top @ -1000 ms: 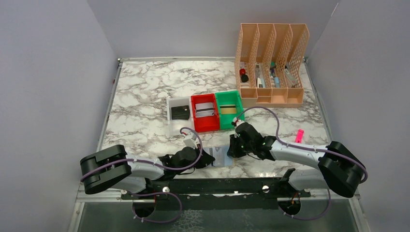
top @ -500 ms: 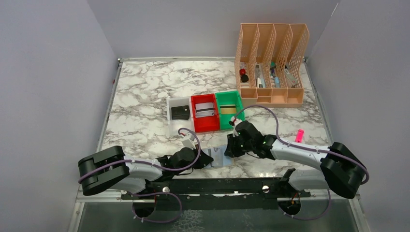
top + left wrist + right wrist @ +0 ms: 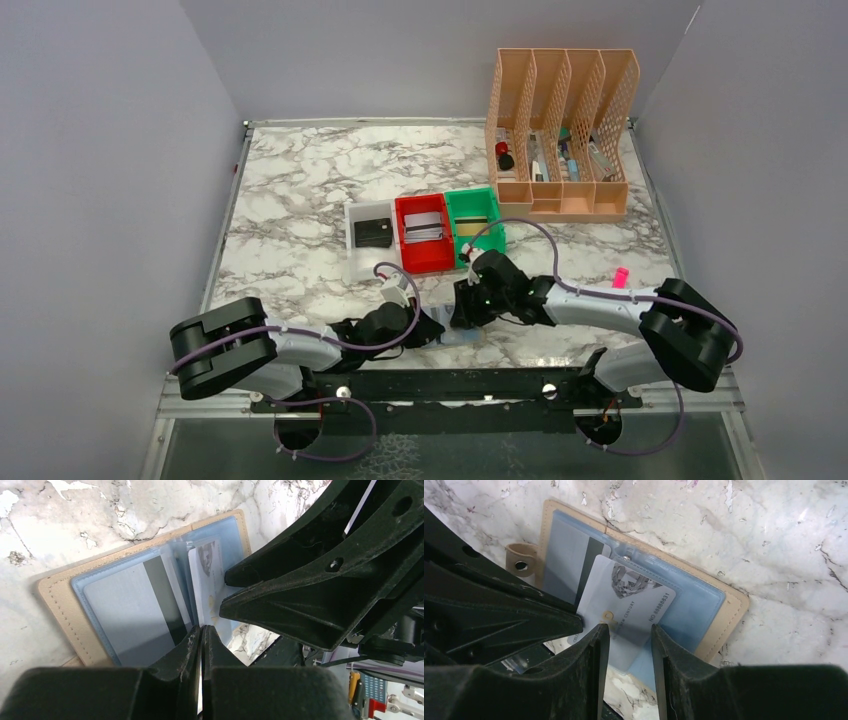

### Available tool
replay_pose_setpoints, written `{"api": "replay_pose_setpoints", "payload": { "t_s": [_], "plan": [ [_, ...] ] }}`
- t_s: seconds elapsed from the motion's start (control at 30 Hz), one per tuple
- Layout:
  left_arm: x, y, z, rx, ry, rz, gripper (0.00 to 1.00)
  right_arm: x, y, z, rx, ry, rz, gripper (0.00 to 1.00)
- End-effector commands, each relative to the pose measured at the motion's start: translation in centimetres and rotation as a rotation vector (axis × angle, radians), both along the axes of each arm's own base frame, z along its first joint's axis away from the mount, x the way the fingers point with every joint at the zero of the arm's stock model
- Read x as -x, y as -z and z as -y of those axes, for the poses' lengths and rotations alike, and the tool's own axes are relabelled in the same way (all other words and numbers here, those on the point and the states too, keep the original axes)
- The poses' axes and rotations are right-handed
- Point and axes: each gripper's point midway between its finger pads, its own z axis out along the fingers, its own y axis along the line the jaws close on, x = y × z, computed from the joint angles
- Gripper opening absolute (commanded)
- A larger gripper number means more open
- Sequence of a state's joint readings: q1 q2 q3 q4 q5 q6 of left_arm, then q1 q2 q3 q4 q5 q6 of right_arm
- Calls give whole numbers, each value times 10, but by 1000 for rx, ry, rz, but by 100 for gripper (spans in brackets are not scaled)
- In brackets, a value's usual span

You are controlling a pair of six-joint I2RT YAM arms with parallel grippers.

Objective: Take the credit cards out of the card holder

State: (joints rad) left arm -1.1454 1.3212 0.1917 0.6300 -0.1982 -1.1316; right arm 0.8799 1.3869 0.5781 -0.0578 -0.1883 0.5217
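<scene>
Construction: the left arm (image 3: 300,348) and the right arm (image 3: 600,305) each consist of white tubular links joined by bulky black joint housings (image 3: 222,345). A lilac cable (image 3: 404,285) runs along the outside of each arm in loose loops. Both bases sit on a black rail (image 3: 450,385) fitted with round silver screws (image 3: 548,388). The left gripper (image 3: 201,630) and right gripper (image 3: 630,630) carry matte black, angular plastic fingers (image 3: 674,680). These are scuffed and dusty, with raised ribs and small round holes (image 3: 334,563).
</scene>
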Motion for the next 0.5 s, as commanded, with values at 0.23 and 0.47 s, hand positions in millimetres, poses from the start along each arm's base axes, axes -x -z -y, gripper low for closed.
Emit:
{"api": "replay_pose_setpoints", "payload": {
  "t_s": [0.23,0.47],
  "plan": [
    [1,-23,19,27,94,70,5,-10,29,34,223,67,54,23],
    [0,-24,12,35,69,75,0,-11,34,40,258,94,47,18]
  ]
}}
